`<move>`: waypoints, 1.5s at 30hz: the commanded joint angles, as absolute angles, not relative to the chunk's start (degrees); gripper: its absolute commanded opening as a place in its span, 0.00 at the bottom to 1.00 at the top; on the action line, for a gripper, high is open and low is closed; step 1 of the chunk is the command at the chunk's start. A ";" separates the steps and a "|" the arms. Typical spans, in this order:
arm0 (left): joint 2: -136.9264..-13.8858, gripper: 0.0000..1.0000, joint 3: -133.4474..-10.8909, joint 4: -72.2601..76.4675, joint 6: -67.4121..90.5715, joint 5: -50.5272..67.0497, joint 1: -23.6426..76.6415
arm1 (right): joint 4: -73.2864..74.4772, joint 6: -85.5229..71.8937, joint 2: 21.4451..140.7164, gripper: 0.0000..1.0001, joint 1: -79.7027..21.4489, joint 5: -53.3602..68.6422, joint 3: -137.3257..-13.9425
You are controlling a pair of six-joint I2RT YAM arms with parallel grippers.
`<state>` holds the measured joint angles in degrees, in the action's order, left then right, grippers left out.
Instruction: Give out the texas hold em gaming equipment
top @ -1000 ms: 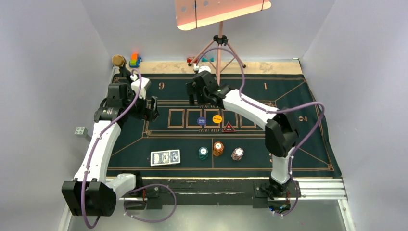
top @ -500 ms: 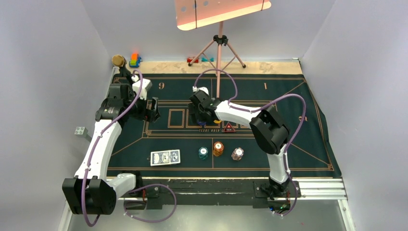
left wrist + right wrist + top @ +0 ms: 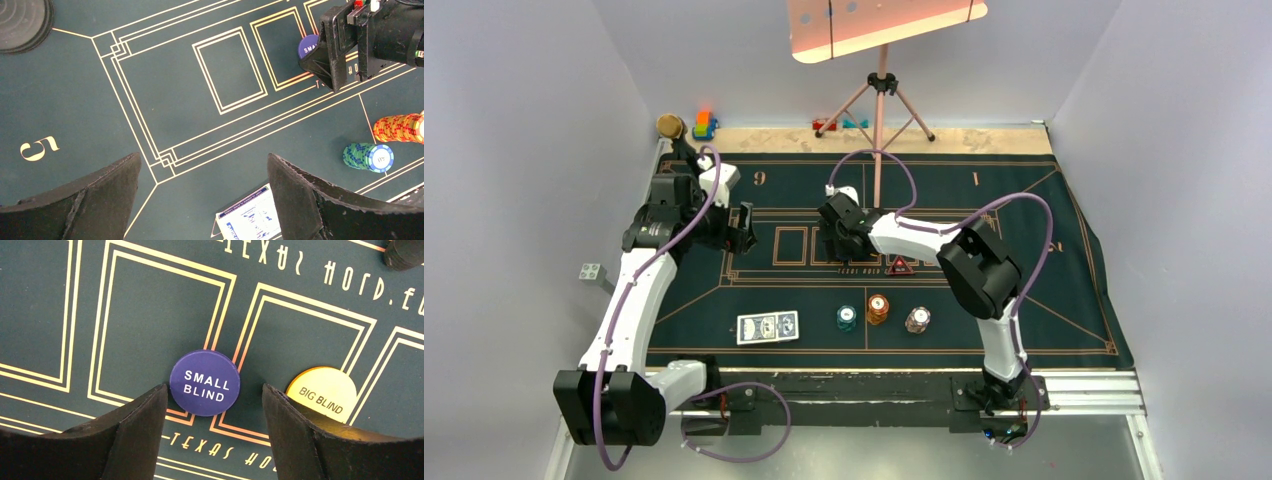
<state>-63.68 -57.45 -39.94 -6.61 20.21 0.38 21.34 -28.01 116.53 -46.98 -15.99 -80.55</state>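
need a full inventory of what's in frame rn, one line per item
poker mat: 1, dark green with gold lines, covers the table
SMALL BLIND disc: 1, dark blue, mid-mat
BIG BLIND disc: 1, yellow, beside the blue one
triangular marker: 1, red-black, just nearer than the discs
chip stacks: 3, teal, orange, pinkish-white, in a row on the near mat
playing cards: count unclear, blue-backed, left of the chips
toy blocks: a few, bright, far edge
stand: 1, black with gold top, far-left corner
tripod: 1, pinkish, far centre, carries a pink board
left gripper: 1, black, open, empty, over the left mat
right gripper: 1, black, open, straddling the SMALL BLIND disc
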 commanded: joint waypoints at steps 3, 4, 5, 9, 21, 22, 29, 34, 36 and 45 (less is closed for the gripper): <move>-63.40 1.00 -57.90 -38.45 -6.50 20.03 0.00 | 19.80 -28.77 119.99 0.68 -47.98 -14.69 -82.24; -63.38 1.00 -57.84 -38.35 -6.48 19.99 0.00 | 19.85 -28.78 120.19 0.67 -48.21 -14.62 -82.43; -63.41 1.00 -57.83 -38.25 -6.52 19.89 0.00 | 19.87 -28.71 120.49 0.66 -48.48 -14.56 -82.67; -63.41 1.00 -57.76 -37.98 -6.46 19.74 0.00 | 20.49 -28.06 121.83 0.59 -50.12 -14.55 -84.27; -64.61 1.00 -57.41 -36.51 -4.51 13.50 0.00 | 20.42 -27.68 125.61 0.38 -56.95 -9.23 -90.04; -65.24 1.00 -57.54 -36.57 -4.24 12.44 0.00 | 19.97 -27.40 125.85 0.37 -57.60 -8.31 -90.74; -67.52 1.00 -58.36 -36.91 -3.04 9.37 -1.65 | 17.52 -26.81 127.67 0.37 -61.26 -2.77 -95.29; -67.31 1.00 -58.15 -36.80 -2.72 9.52 -1.92 | 15.94 -26.73 128.14 0.38 -61.87 -1.58 -96.81; -67.29 1.00 -57.97 -36.79 -2.89 10.30 -1.93 | 16.23 -26.44 128.16 0.53 -61.87 -2.26 -97.18; -67.26 1.00 -57.83 -36.98 -3.74 13.36 -1.93 | 15.80 -24.41 114.35 0.87 -57.75 -10.56 -86.92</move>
<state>-67.90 -57.39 -38.24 -3.86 11.33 -1.50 15.77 -25.43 123.87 -60.95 -6.20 -91.31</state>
